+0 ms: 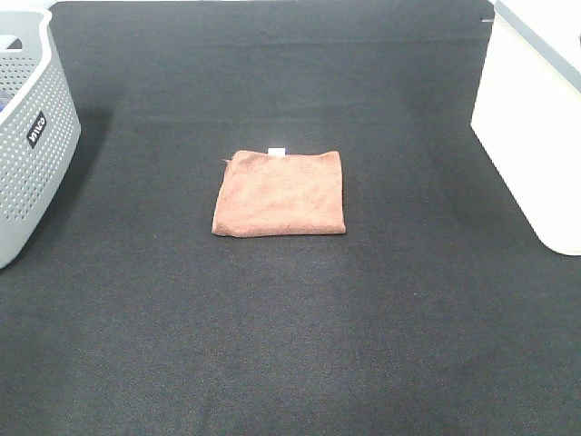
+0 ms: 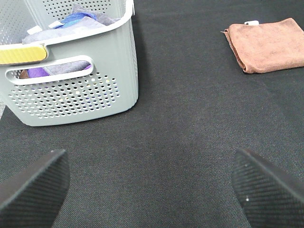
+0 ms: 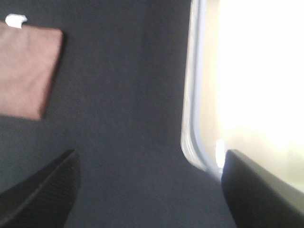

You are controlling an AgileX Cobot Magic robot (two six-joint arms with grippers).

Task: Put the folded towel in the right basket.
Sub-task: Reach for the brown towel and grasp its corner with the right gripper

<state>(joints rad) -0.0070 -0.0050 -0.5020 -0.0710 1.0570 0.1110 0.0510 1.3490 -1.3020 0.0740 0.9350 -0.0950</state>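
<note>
Your black, woven-looking tabletop (image 1: 290, 345) fills nearly the whole high view. At its right edge stands the right basket (image 1: 536, 136), white and smooth-walled, and at its left edge the grey, perforated left basket (image 1: 27, 154). The folded towel (image 1: 280, 193), brown, lies flat in the middle of the tabletop, between the two baskets and well apart from both. Neither arm shows in the high view; only the wrist views give you the grippers. The left gripper (image 2: 152, 187) has its jaws spread wide, holding nothing, over the tabletop near the left basket. That view best shows you the blue, purple and grey cloths (image 2: 71, 21) inside it. The right gripper (image 3: 152, 190) likewise has its jaws wide apart and empty, close to the right basket's rim, though its picture is blurred and washed with glare. A small white tag (image 1: 277, 151) sits at the towel's far edge.
</note>
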